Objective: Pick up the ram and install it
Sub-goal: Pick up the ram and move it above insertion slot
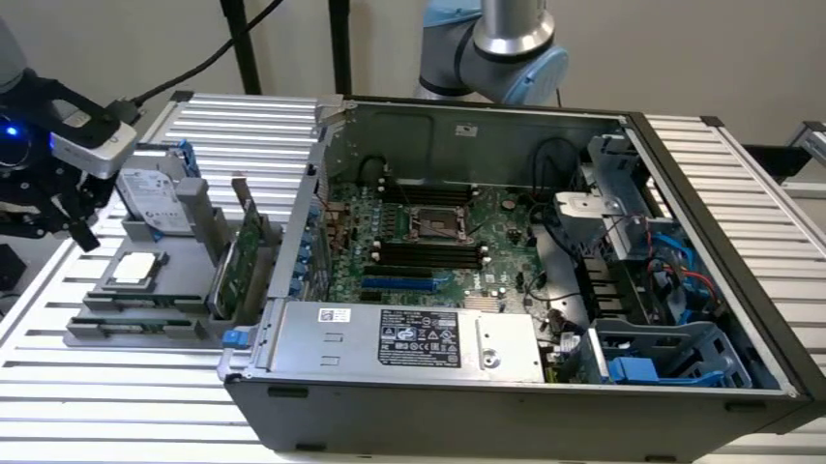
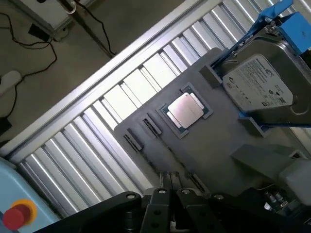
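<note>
The ram (image 1: 222, 277) looks like one of the two low green boards standing on edge in the grey holder (image 1: 97, 324), at the side nearest the exterior camera. A taller green card with a metal bracket (image 1: 251, 237) stands right beside it. My gripper (image 1: 58, 220) hangs at the exterior view's far left, above the holder's outer edge and apart from the ram, with nothing seen in it. In the wrist view the gripper (image 2: 167, 187) looks down on the holder (image 2: 214, 145), with a square silver processor (image 2: 185, 109) in its recess and two narrow slots (image 2: 151, 126) beside it.
A hard drive (image 1: 153, 198) (image 2: 260, 82) leans in blue brackets on the holder. The open computer case (image 1: 516, 251) fills the middle, with black memory slots (image 1: 427, 253) on the motherboard and a power supply (image 1: 400, 336) in front. A slatted metal table (image 1: 116, 396) lies underneath.
</note>
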{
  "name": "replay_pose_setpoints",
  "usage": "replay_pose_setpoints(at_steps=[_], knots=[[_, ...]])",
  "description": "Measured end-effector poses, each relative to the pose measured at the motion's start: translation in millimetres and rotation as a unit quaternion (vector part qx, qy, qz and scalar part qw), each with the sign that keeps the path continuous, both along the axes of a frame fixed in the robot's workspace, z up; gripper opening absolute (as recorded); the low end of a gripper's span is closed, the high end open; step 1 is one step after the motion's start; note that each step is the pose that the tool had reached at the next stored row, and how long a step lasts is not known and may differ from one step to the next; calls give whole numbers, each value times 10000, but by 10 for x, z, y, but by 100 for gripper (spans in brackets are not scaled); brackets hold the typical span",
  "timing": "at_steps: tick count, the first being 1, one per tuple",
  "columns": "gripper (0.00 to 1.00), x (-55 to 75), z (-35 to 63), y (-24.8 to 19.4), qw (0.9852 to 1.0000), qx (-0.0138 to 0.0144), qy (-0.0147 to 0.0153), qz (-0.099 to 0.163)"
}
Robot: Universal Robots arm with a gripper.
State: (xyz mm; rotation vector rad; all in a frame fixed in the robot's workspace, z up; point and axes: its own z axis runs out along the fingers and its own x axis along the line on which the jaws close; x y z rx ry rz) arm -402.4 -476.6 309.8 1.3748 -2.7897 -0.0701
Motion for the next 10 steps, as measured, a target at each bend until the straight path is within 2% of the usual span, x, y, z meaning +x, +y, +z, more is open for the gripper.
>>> replay_pose_setpoints(at_steps=[5,10], knots=[[0,0,-62,0,9990,-1,0,455],[0,1,-126,0,9958,-2,0,912]])
